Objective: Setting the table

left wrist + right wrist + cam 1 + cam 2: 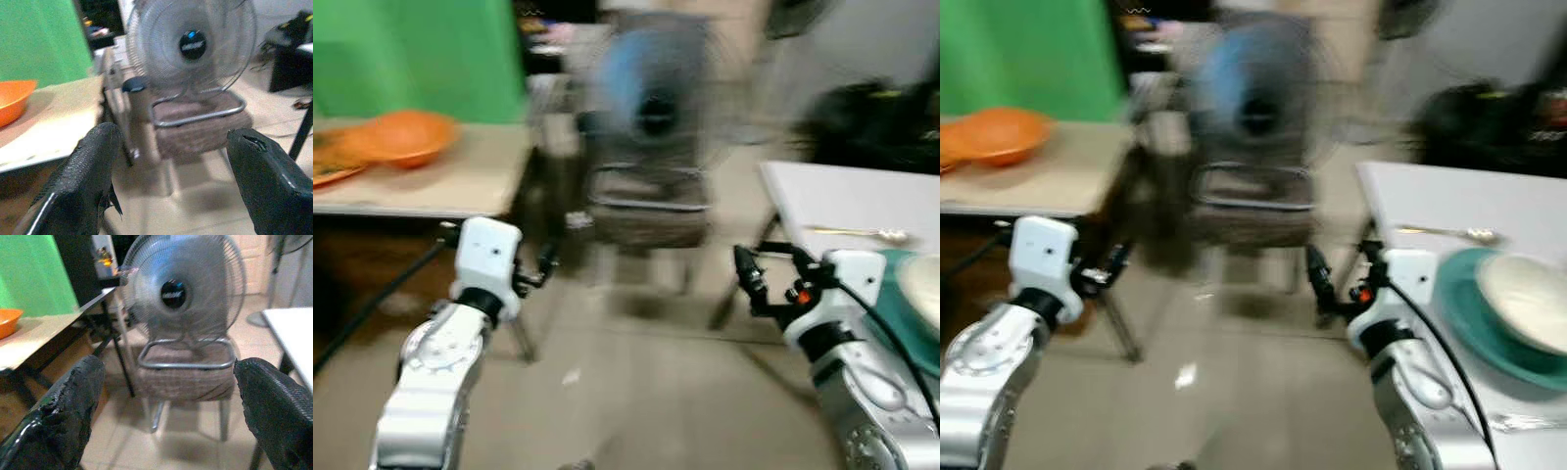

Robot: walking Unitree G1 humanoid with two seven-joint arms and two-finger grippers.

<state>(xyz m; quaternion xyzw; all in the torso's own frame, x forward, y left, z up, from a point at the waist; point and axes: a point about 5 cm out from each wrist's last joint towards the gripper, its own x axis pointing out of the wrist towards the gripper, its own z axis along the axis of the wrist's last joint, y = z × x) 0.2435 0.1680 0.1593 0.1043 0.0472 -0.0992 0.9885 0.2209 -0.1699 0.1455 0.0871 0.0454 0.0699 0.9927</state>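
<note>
Left eye view is blurring, likely because the robot is walking or turning between two benches. On the far left an orange bowl [403,137] is sitting on the tan bench [431,181], probably waiting to be fetched for the setting. The left gripper [168,161] is hovering in front of that bench's corner with its fingers [88,171] spread apart and nothing between them. In the middle a fan [651,93] is resting on a brown stool [651,211]. The right gripper [166,406] is hanging beside the white bench [842,196], its fingers also wide apart and empty. On that bench a spoon [862,233] is lying with its long axis running left to right, bowl end pointing right, just behind a white bowl [1528,299] sitting on a teal plate [1474,328], which looks like a place already partly laid.
</note>
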